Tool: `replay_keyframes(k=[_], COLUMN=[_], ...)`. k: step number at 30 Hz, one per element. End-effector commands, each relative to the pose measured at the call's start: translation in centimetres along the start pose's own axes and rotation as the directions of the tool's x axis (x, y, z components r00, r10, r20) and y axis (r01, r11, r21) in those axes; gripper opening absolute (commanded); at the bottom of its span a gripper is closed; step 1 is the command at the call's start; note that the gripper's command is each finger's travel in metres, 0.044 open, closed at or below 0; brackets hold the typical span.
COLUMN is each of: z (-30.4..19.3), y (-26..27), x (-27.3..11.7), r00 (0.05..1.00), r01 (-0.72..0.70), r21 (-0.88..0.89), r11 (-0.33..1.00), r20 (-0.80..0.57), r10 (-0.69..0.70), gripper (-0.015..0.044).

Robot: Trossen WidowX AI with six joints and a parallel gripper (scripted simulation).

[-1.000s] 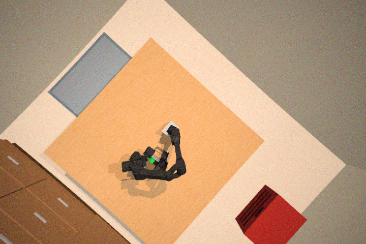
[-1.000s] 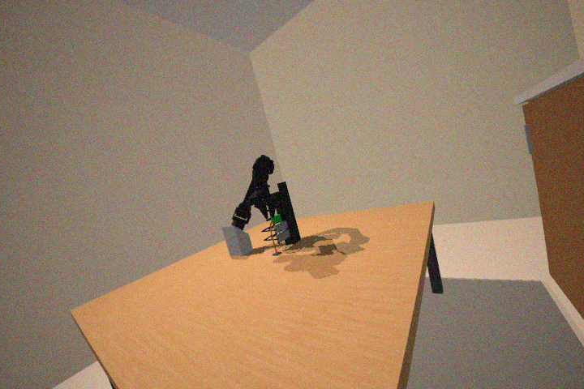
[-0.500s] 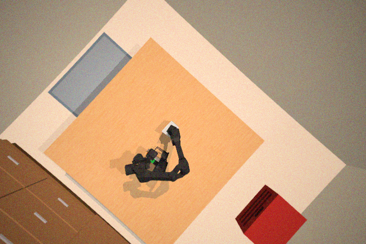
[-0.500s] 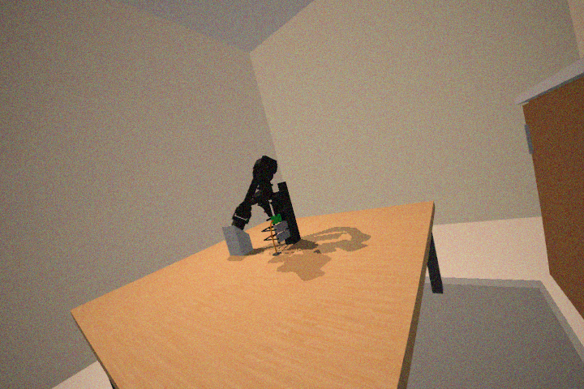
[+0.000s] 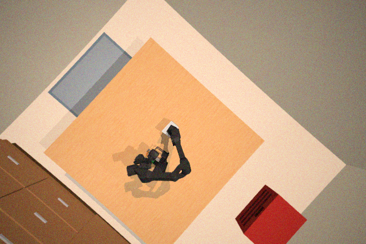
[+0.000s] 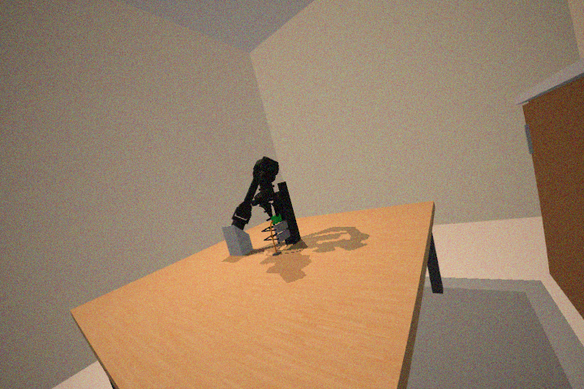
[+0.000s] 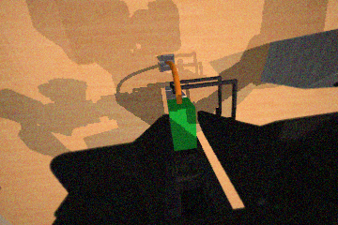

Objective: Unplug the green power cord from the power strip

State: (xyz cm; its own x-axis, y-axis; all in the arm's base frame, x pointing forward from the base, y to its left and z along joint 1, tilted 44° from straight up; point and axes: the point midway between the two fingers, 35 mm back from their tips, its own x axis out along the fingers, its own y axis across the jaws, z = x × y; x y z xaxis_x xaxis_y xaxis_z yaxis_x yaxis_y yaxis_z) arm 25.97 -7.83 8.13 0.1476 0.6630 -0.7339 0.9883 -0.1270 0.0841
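The dark power strip stands upright on the table. The green plug is at its upper part, with no gap visible between them; its prongs are hidden. The plug's orange cord hangs to a grey end piece at the table. My gripper is partly open. Its black fingertips stand on either side of the green plug, very close to it, and do not look clamped on it. The top and exterior views are too small to show the fingers clearly.
Grey blocks sit on the strip below the green plug. Thin black wire brackets stick out beside it. The arm's pale base block stands nearby on the wooden table.
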Motion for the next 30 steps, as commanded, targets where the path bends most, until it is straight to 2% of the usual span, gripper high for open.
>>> replay_keyframes(k=[1,3,7,15,30], z=[-0.1,-0.1,0.0,0.0,2.0], y=[-0.1,-0.1,0.0,0.0,0.1], x=[0.6,0.6,0.3,0.3,0.3], r00=[1.000,1.000,1.000,1.000,1.000], r01=[0.000,0.000,0.002,0.002,0.001], r21=[0.006,0.006,0.000,0.000,0.002], r11=[1.000,1.000,1.000,1.000,1.000], r20=[-0.006,-0.006,-0.001,-0.001,0.001], r10=[0.000,0.000,-0.002,-0.002,-0.001], gripper=[0.0160,0.0160,0.0055,0.0002,0.0000])
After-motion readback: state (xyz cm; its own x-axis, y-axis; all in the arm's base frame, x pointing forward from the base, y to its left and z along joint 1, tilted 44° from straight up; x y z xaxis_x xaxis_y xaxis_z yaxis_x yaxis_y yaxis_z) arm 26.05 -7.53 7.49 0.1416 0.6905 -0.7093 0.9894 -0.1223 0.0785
